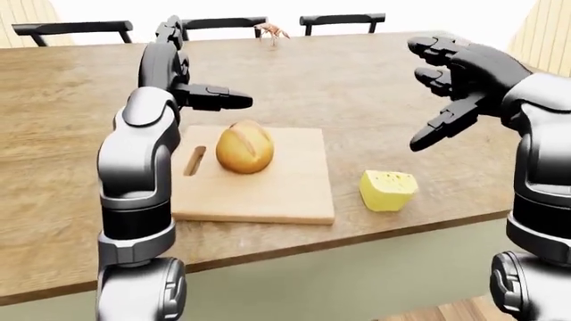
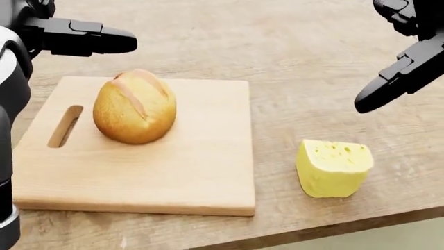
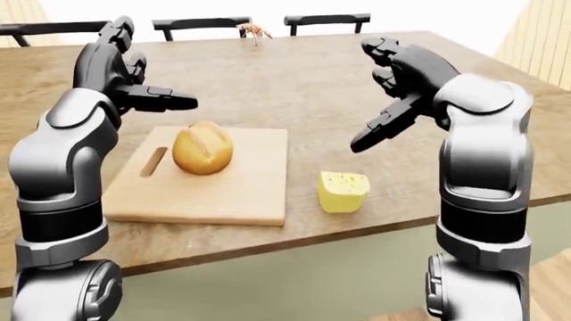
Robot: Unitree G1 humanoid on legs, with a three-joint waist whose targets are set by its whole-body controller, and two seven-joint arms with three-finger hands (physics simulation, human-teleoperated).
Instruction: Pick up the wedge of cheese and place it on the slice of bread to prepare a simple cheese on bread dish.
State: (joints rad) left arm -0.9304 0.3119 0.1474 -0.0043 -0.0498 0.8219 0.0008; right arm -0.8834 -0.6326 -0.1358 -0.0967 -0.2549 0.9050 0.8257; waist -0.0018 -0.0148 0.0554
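Right hand (image 1: 455,83): your fingers (image 1: 444,126) are spread apart, holding nothing, raised above the table (image 1: 357,80). One finger slants down and to the left in the left-eye view; the other two curl at the top.

Cheese (image 2: 333,167): yellow wedge with small holes, lying on bare table, below your right fingers in the head view and slightly to their left. Clear gap between them; no contact. It sits near the table's lower edge, just right of the board (image 2: 201,172) and not touching it.

Left hand (image 1: 192,80): your fingers (image 2: 97,40) are extended and apart, one pointing right, empty. They hover above the board's upper left corner in the head view, above and left of the bread.

Bread (image 2: 134,106): round golden loaf with a scored top, resting on the left half of the board, beside the handle slot (image 2: 65,126). Well apart from the cheese.

Board: pale wood, square, flat on the table.

Far edge, eye views: three dark chairs (image 1: 343,20); a small brownish object (image 1: 272,30), too small to identify.
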